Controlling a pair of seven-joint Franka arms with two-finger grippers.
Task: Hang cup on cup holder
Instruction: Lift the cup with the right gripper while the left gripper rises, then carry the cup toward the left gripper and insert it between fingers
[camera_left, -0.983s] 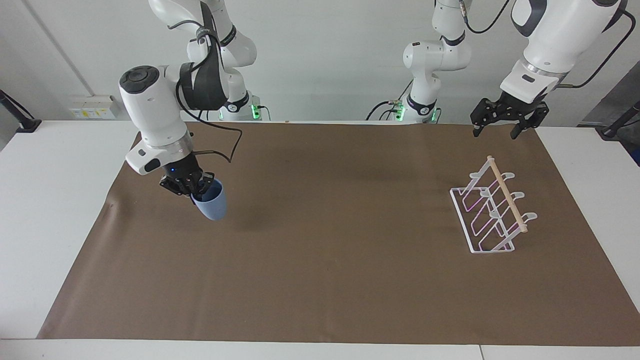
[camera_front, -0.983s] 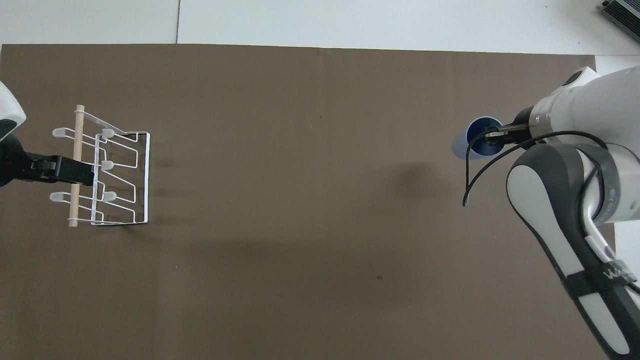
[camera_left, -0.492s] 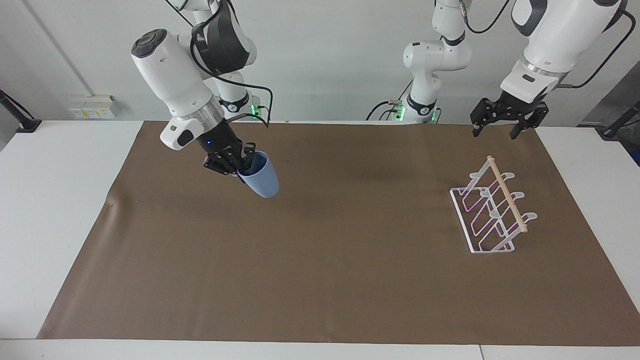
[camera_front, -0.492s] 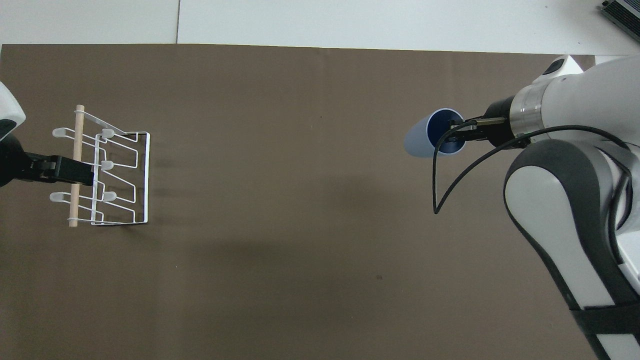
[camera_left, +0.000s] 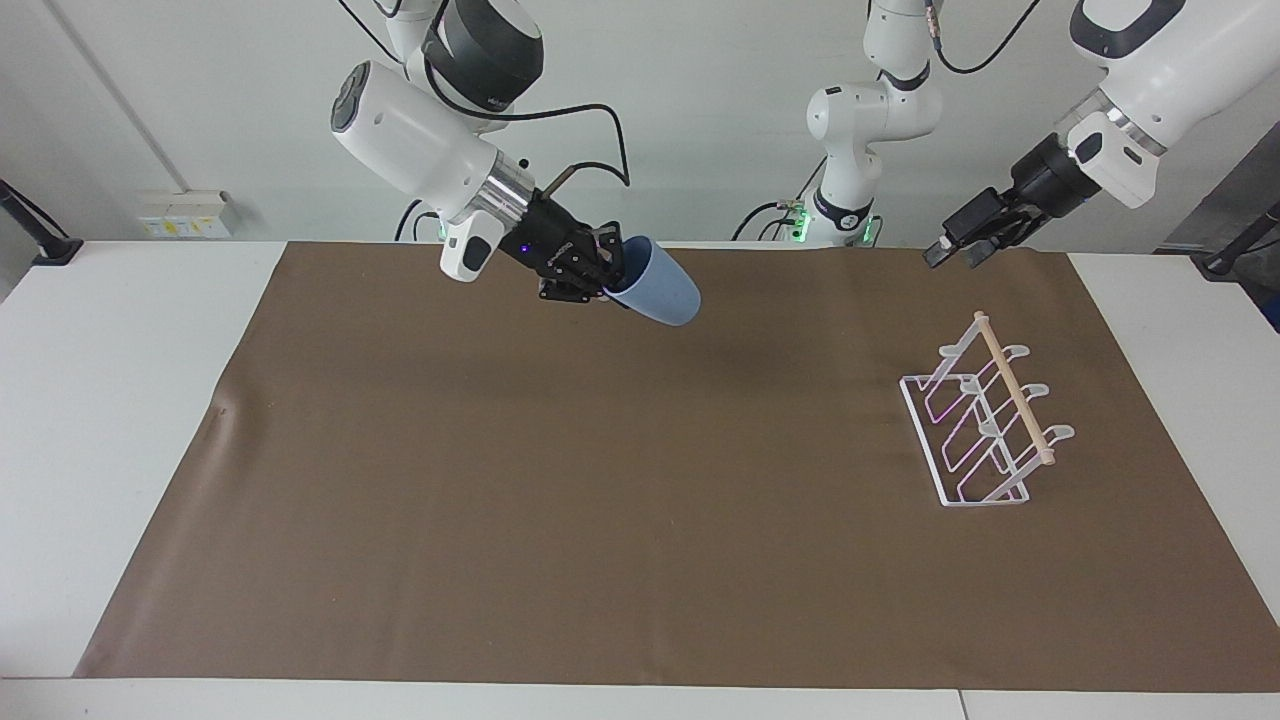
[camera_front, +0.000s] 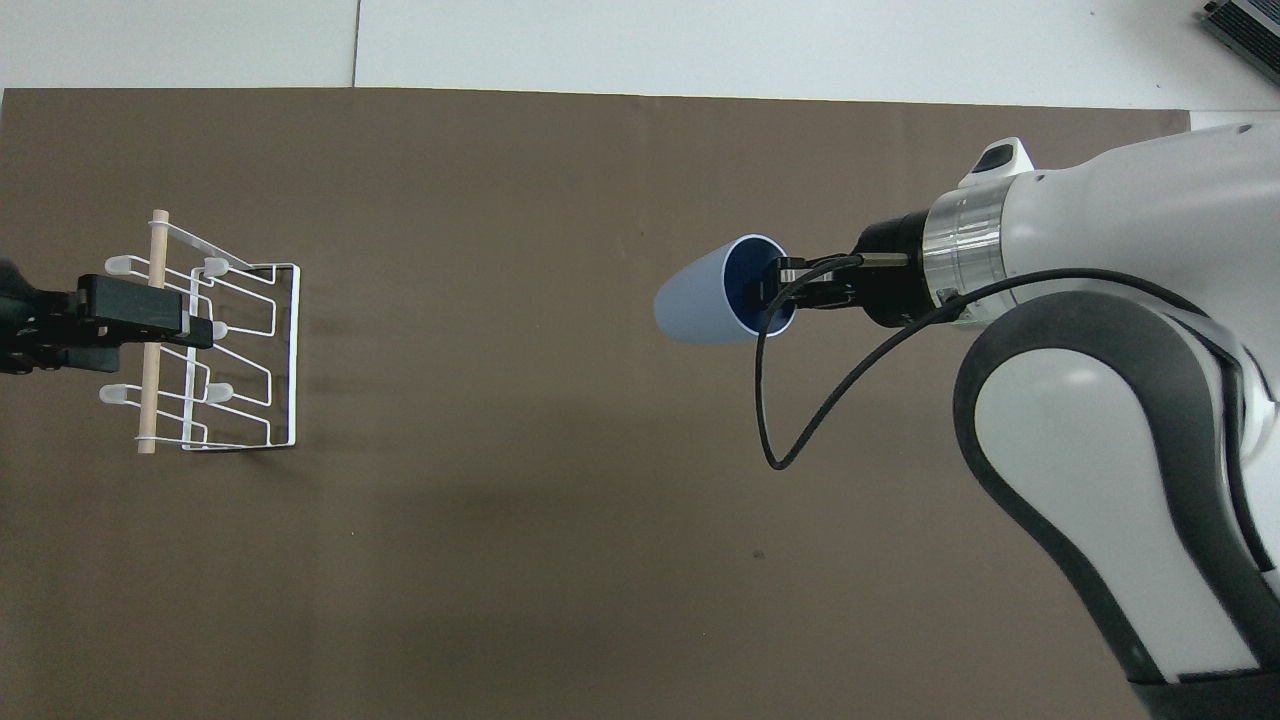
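Note:
The light-blue cup (camera_left: 660, 295) hangs tilted in the air over the mat's middle, toward the right arm's end; in the overhead view the cup (camera_front: 695, 312) shows its dark inside. My right gripper (camera_left: 606, 279) is shut on its rim, one finger inside, also seen from overhead (camera_front: 778, 292). The white wire cup holder (camera_left: 985, 425) with its wooden dowel stands on the mat at the left arm's end, also visible from overhead (camera_front: 240, 345). My left gripper (camera_left: 958, 252) hovers open and empty above it; it covers part of the dowel in the overhead view (camera_front: 150, 312).
A brown mat (camera_left: 640, 520) covers most of the white table (camera_left: 110, 400). The right arm's black cable (camera_front: 800, 420) loops below the wrist. Nothing else stands on the mat.
My right gripper has lifted the cup and carried it from the right arm's end toward the middle, tilting it more. The left gripper has turned its wrist and shifted slightly over the rack.

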